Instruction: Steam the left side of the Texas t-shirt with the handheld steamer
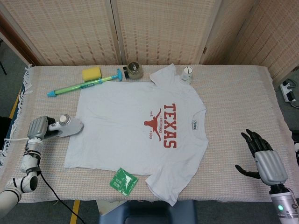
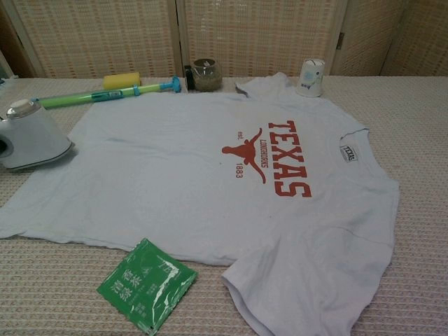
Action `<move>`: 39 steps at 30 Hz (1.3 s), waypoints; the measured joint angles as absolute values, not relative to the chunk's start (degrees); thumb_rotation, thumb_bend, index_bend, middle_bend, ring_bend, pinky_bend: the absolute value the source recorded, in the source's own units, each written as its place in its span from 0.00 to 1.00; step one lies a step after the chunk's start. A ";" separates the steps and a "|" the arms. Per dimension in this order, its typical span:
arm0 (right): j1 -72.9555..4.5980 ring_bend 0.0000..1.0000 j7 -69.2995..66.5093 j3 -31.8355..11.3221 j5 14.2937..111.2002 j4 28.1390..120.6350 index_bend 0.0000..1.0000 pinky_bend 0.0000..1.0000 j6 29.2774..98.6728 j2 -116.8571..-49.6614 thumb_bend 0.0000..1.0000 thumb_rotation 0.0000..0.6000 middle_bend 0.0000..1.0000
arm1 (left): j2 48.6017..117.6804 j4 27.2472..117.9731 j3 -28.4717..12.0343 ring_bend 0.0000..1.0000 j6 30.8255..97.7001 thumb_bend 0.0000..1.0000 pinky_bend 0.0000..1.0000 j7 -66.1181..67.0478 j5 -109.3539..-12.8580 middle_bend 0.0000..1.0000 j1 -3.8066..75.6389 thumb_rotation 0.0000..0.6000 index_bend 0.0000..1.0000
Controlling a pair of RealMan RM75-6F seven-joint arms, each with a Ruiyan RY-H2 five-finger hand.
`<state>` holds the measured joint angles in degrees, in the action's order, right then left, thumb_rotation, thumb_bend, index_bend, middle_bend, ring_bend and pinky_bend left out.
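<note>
The Texas t-shirt (image 1: 140,128) lies flat on the bench (image 1: 238,93), collar toward the robot's right and hem toward its left, and the handheld steamer (image 1: 65,126) sits at that hem edge with its nose just meeting the cloth. The left hand (image 1: 37,128) is wrapped round the steamer's handle, so the shirt stretches away from it to the right, its long axis running across the bench. The right hand (image 1: 261,158) hovers well apart beyond the collar, fingers spread and holding nothing, so the left is plainly the nearer one for the job.
</note>
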<state>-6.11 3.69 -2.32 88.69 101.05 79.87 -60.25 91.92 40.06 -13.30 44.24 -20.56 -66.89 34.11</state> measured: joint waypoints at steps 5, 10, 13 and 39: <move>-9.19 0.00 4.13 -1.85 90.50 101.19 0.00 0.14 75.44 -61.36 0.16 0.83 0.00 | 90.86 41.10 -12.24 0.83 48.99 0.57 0.67 -25.71 -72.43 0.99 33.65 1.00 0.82; -14.67 0.00 4.06 -1.85 92.51 101.01 0.00 0.02 68.12 -63.12 0.33 0.77 0.00 | 89.34 44.28 -11.03 0.83 54.05 0.56 0.67 -28.47 -76.61 0.99 33.47 1.00 0.82; -19.02 0.00 3.53 -2.36 92.93 100.61 0.00 0.00 62.48 -64.88 0.53 0.51 0.00 | 88.32 46.89 -10.57 0.83 55.63 0.56 0.67 -28.68 -77.86 1.00 33.52 1.00 0.82; -41.26 0.00 -5.03 -2.63 90.78 84.01 0.00 0.00 41.85 -85.65 0.86 0.32 0.00 | 87.01 58.29 -7.88 0.83 58.68 0.56 0.67 -18.89 -84.57 1.00 38.55 1.00 0.82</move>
<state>-41.26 -5.03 -2.63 90.78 84.01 41.85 -85.65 87.01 58.29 -7.88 58.68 -18.89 -84.57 38.55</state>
